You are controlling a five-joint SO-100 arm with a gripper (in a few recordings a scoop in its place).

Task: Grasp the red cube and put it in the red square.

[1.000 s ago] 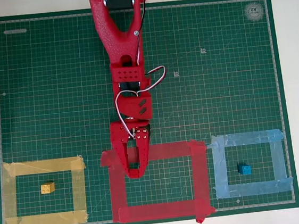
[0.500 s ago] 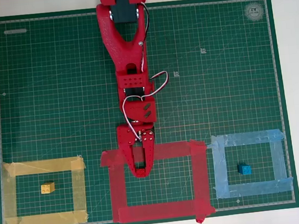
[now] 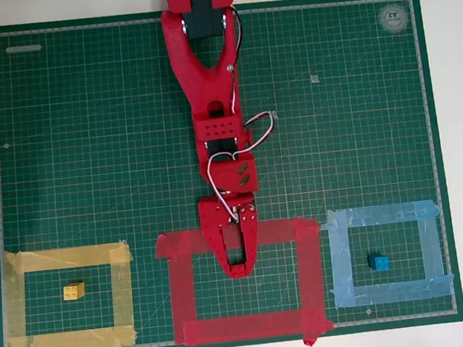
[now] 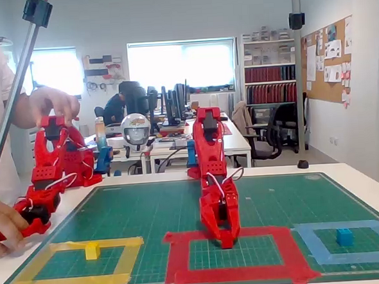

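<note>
Since the red plastic arm's two-finger tool (image 3: 238, 266) reaches out nearly level, its tip just inside the 12 o'clock strip of the large red tape square (image 3: 182, 290), the step in hand looks like the set-down. The small red studded plastic cube cannot be picked out. Red against red, it may sit between the fingers, and I cannot tell whether they pinch it or merely lie close together. To do this well, I would carry the tip a little toward 6 o'clock, over the bare green cutting mat (image 3: 84, 114) inside the frame, lower until it is nearly touching, then spread the fingers slowly so nothing bounces onto the tape. The small yellow brick cube (image 3: 73, 291) at 9 o'clock and the small blue brick cube (image 3: 378, 262) at 3 o'clock lie well apart, so they pose no hazard.
</note>
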